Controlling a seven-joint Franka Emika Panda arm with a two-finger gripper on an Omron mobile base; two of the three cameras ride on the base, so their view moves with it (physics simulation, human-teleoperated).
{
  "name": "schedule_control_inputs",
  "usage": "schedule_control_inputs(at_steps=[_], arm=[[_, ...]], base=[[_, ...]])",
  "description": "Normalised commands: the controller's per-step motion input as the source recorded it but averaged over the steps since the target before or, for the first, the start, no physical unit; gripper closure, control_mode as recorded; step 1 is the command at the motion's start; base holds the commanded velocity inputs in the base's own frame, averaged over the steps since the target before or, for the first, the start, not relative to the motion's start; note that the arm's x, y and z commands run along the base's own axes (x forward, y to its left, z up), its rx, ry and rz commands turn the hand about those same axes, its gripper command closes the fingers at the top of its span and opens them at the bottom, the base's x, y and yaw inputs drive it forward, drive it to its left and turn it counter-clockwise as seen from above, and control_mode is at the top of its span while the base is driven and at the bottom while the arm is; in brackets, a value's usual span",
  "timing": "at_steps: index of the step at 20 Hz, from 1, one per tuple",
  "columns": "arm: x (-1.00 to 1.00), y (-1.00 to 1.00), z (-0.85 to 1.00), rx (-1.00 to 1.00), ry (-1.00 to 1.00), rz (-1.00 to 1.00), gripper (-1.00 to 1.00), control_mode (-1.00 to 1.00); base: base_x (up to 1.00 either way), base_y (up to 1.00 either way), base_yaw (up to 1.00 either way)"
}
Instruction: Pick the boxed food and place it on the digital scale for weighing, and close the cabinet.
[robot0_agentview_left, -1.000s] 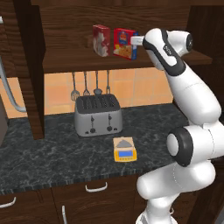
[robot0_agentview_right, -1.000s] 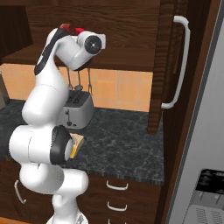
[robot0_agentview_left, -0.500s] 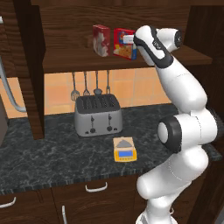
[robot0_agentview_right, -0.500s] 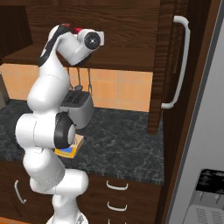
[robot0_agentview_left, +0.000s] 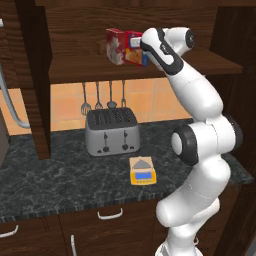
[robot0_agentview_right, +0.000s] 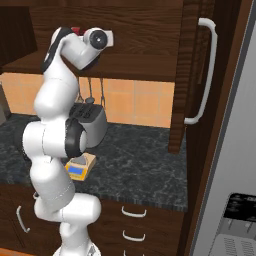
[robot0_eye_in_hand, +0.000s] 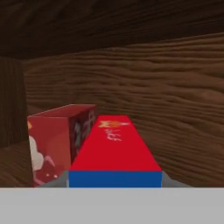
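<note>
Two boxes (robot0_agentview_left: 125, 46) on the shelf, one toaster (robot0_agentview_left: 111, 131), one scale (robot0_agentview_left: 142, 171), four hanging utensils (robot0_agentview_left: 104, 95).

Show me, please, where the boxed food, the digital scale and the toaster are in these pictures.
boxed food (robot0_eye_in_hand: 114, 146): hand view, on its red top face.
digital scale (robot0_agentview_left: 142, 164): left base view, on its grey top plate.
toaster (robot0_agentview_left: 112, 132): left base view, on its silver front.

A silver toaster (robot0_agentview_left: 111, 131) stands on the dark countertop (robot0_agentview_left: 50, 180) well below the gripper, with utensils (robot0_agentview_left: 103, 96) hanging behind it.
</note>
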Motion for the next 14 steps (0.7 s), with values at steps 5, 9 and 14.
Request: schedule_control_inputs(at_steps=[5,9,14], arm=[[-0.36,0.00,0.04,0.00,-0.01,0.00,1.00,-1.00],[-0.80,0.05,0.02,0.00,-0.02,0.00,1.00,-1.00],[-0.79,0.27,0.00,-0.02,-0.01,0.00,1.00,-1.00]], base=[[0.00,0.00,0.00],[0.00,0.00,0.00],[0.00,0.00,0.00]])
